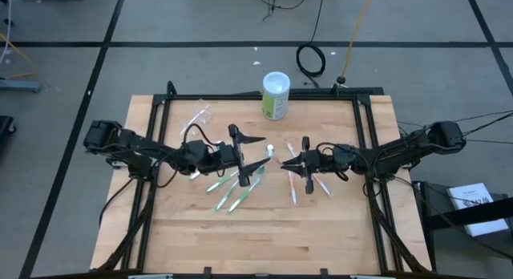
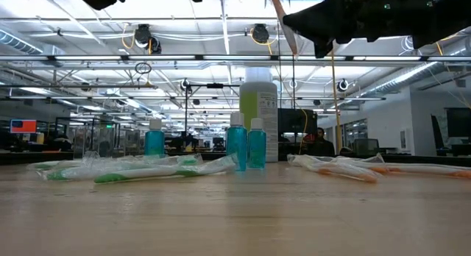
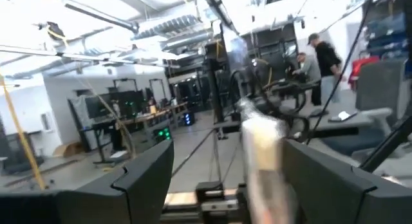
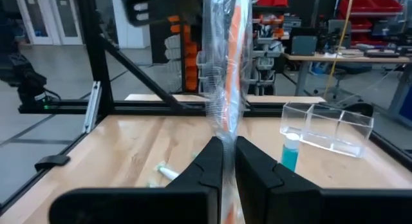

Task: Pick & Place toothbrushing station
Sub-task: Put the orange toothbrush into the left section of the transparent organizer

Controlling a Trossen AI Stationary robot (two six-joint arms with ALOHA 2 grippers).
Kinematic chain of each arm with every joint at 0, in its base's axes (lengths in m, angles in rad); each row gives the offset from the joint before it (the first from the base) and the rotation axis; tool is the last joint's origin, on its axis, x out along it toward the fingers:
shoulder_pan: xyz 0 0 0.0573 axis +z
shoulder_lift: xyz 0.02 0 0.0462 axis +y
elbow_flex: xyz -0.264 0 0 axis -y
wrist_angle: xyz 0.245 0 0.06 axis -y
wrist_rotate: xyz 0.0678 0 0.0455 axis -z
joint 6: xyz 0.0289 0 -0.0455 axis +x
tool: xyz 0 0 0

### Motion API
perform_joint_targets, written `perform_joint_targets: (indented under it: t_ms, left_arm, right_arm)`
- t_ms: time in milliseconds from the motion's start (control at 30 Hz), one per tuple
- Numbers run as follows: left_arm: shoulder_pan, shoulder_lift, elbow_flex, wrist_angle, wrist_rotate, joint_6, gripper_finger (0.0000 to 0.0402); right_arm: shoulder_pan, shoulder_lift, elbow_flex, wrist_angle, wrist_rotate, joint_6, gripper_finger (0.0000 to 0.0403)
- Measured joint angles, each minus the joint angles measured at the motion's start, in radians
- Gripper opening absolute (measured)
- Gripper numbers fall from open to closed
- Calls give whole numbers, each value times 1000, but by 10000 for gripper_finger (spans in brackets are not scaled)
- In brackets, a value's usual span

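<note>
Wooden slats formed the table (image 1: pixel 264 231) seen from above, with green-and-white wrapped toothbrushes (image 1: pixel 232 195) lying left of centre and pale pinkish wrapped toothbrushes (image 1: pixel 321 185) right of centre. A clear plastic box (image 1: pixel 196 119) lay near the far left corner, well apart from a green-and-white cylindrical canister (image 1: pixel 276 95) at the far edge. The left gripper (image 1: pixel 255 154) was held with fingers spread wide, empty. The right gripper (image 1: pixel 287 161) faced it, fingers pressed together.

From table height, three small teal white-capped tubes (image 2: pixel 237 142) stood upright among the brushes, before the canister.

Through the left wrist camera, spread dark fingers (image 3: pixel 138 176) framed a blurred pale object that could not be identified.

Through the right wrist camera, the fingers (image 4: pixel 209 163) were seen pinching an orange-and-white wrapped toothbrush (image 4: pixel 225 63), upright and lifted off the table; the box lay beyond.

The carrying step was judged in hand; next, the brush would need taking over to the box.
</note>
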Motion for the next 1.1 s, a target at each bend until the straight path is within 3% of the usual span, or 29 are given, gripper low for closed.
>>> perform_joint_targets:
  t_ms: [100, 233, 433, 1100]
  left_arm:
    - [4, 0, 0, 1, 17, -52, 294]
    - [16, 1, 0, -16, 117, -115, 294]
    - [35, 1, 0, -38, 139, -188, 294]
    - [39, 66, 103, -112, 177, -154, 294]
  right_arm:
    - [1, 1, 0, 7, 0, -6, 15]
    - [0, 0, 0, 13, 0, -6, 15]
    - [-1, 0, 0, 20, 1, -8, 15]
    - [-2, 0, 0, 17, 3, -17, 15]
